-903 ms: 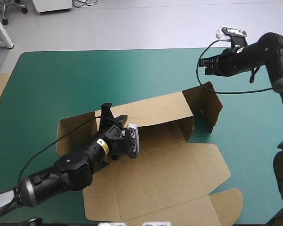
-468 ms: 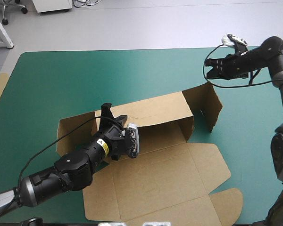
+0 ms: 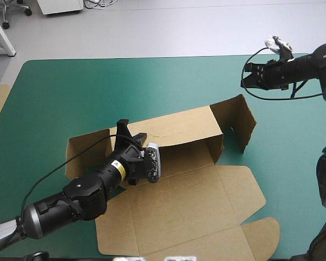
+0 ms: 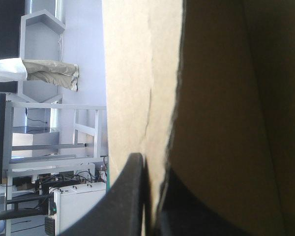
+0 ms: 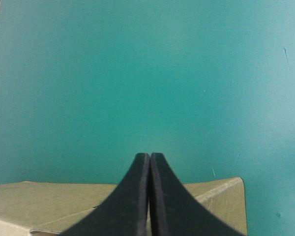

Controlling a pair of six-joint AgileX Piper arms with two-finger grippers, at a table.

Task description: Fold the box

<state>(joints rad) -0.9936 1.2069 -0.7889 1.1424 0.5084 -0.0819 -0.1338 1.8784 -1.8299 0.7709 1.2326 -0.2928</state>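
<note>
Holding the brown box (image 3: 179, 206) by its long rear wall, the left end effector (image 3: 127, 130) is clamped on the board, one black finger on each face of the sheet. That wall lies roughly level between the fingers, and the lid panel lies flat on the teal-green worktop (image 3: 70, 92) to the right of this arm. The right end effector (image 3: 249, 76) hangs with its fingers pressed together in one point, apart from the box, the raised end flap (image 3: 240, 122) under it. To do this step well, I judge the left grip should hold the rear wall steady. The right tip can then come down outside the end flap and push it inward along its crease, slowly, so the board does not buckle. No print shows on the board. A small yellow sticker (image 3: 119, 169) on the left arm is too small to read.
</note>
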